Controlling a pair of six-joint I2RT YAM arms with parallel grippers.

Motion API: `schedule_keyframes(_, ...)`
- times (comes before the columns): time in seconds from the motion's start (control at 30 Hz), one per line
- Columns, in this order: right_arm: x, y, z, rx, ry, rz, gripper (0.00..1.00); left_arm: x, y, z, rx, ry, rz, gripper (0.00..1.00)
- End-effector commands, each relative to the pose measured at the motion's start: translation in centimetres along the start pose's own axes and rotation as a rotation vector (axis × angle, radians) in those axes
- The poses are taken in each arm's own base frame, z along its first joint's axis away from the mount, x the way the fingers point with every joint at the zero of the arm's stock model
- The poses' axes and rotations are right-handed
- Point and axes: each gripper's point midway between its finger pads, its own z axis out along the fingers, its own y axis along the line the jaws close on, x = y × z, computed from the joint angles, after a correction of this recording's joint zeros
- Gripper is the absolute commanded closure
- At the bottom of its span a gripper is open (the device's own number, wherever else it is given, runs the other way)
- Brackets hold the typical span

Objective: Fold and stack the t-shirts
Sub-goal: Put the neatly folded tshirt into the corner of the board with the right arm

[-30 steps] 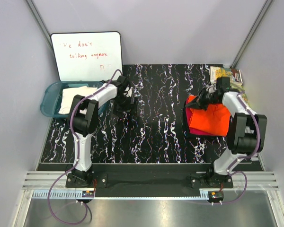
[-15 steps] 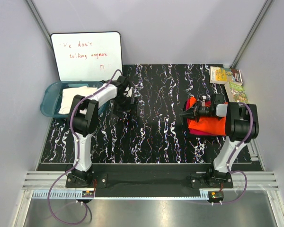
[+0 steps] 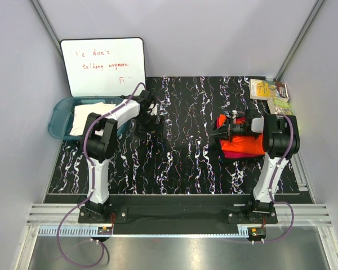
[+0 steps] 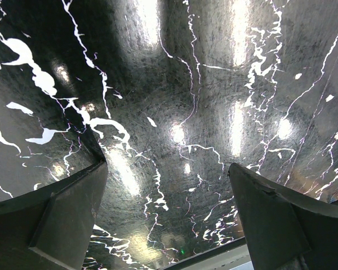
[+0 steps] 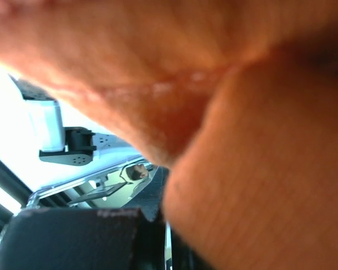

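left gripper (image 4: 168, 174): stands wide apart, holds nothing, hangs close over the black white-veined desk (image 4: 180, 79). sits, in the top view, toward the left rear of the desk, just beside the teal tub (image 3: 59, 115).

right gripper (image 3: 217, 131): closed tight on a fold of the orange t-shirt (image 3: 249, 145), points left at that shirt's left edge. in the right wrist view, shows mostly blurred orange cloth pressed close to the lens; a dark finger shows along the bottom there.

orange t-shirt: lies folded at the right side of the desk, partly under the right arm.

magenta t-shirt (image 3: 239, 156): shows only as a thin pink edge under the orange one, on the near side.

cream-white t-shirt (image 3: 89, 117): lies bunched inside the teal tub at the desk's left rear corner, well apart from the other two.

further out: whiteboard (image 3: 104, 64) with red handwriting, leaning on the back wall behind the tub; colourful booklets (image 3: 268, 89) at the right rear corner of the desk, near the right arm.
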Motion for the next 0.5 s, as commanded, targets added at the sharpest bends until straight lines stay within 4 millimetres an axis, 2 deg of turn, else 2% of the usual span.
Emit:
schedule_keyframes(0.0,3.5,-4.0,1.5,0.199,0.031,0.227,1.00,0.2,0.7,-0.1,-0.033,0.005,0.013,0.01)
schedule_keyframes(0.03,3.3,-2.8,1.4,0.198,0.019,0.195,1.00,0.1,0.7,-0.1,-0.034,0.002,0.013,0.01)
schedule_keyframes(0.1,2.7,1.2,0.7,0.193,-0.016,0.092,1.00,0.0,0.6,-0.2,-0.032,-0.002,0.015,0.01)
schedule_keyframes(0.17,2.1,4.3,0.1,0.209,-0.061,0.005,0.99,-0.3,0.5,-0.6,-0.030,-0.014,0.017,0.01)
schedule_keyframes(0.2,1.5,6.2,-0.3,0.221,-0.081,-0.040,0.92,-0.6,0.3,-0.8,-0.024,-0.026,0.025,0.01)
schedule_keyframes(0.23,0.8,6.9,-0.6,0.255,-0.116,-0.075,0.87,-0.8,0.2,-1.2,-0.023,-0.037,0.031,0.01)
schedule_keyframes(0.27,-0.1,9.3,-1.0,0.265,-0.155,-0.142,0.84,-1.0,0.2,-1.4,-0.030,-0.049,0.033,0.01)
schedule_keyframes(0.3,-0.2,9.7,-1.4,0.297,-0.165,-0.149,0.76,-1.4,0.1,-1.8,-0.031,-0.066,0.037,0.01)
schedule_keyframes(0.37,-1.9,9.2,-2.2,0.424,-0.229,-0.170,0.65,-2.0,0.1,-2.6,-0.047,-0.097,0.045,0.01)
schedule_keyframes(0.4,-2.2,10.7,-2.8,0.480,-0.236,-0.225,0.62,-2.2,0.1,-3.0,-0.051,-0.108,0.047,0.01)
schedule_keyframes(0.43,-3.2,10.0,-3.7,0.594,-0.285,-0.246,0.56,-2.4,0.0,-3.3,-0.053,-0.119,0.050,0.01)
schedule_keyframes(0.47,-3.4,9.4,-3.0,0.672,-0.270,-0.267,0.54,-2.5,0.0,-3.5,-0.056,-0.126,0.052,0.01)
